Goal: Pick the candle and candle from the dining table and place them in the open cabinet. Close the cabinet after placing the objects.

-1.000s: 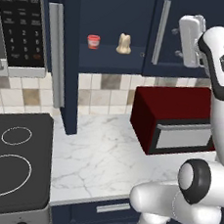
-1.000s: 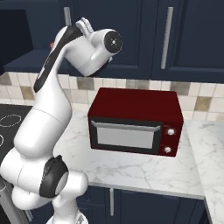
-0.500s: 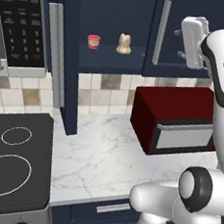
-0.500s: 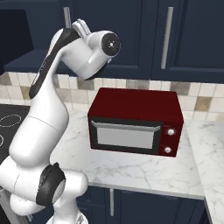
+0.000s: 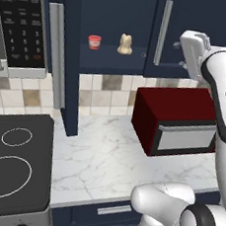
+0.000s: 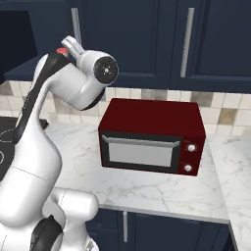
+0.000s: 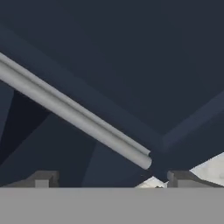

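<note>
The cabinet (image 5: 120,26) stands open in the left base view, its left door (image 5: 67,55) swung outward toward the camera with a long silver bar handle (image 5: 58,54) along its edge. On its shelf, the short lumpy cream candle (image 5: 125,44) sits at about 3 o'clock from a small red cup-like item (image 5: 94,42), the two near each other but apart. A small pale speck (image 5: 143,54) lies on the shelf at 3 o'clock of the cream candle; what it is cannot be told.

The gripper (image 5: 191,49) is raised to the level of the cabinet, at 3 o'clock of the shelf opening, just in front of the closed right-hand door and close to its vertical handle (image 5: 163,31). In the hand view the two grey fingertips (image 7: 43,178) stand wide apart with nothing between them, and a silver bar handle (image 7: 74,116) runs diagonally across navy door panels from 10 o'clock down to 5 o'clock.

Below the cabinet, a dark red toaster oven (image 5: 176,119) rests on the white marble bench (image 5: 100,158). A black stovetop with white rings (image 5: 9,168) lies at 9 o'clock of the bench, and a black wall microwave (image 5: 18,25) hangs at 9 o'clock of the open door. In the right base view the arm (image 6: 73,83) arches in front of closed navy doors (image 6: 147,39).
</note>
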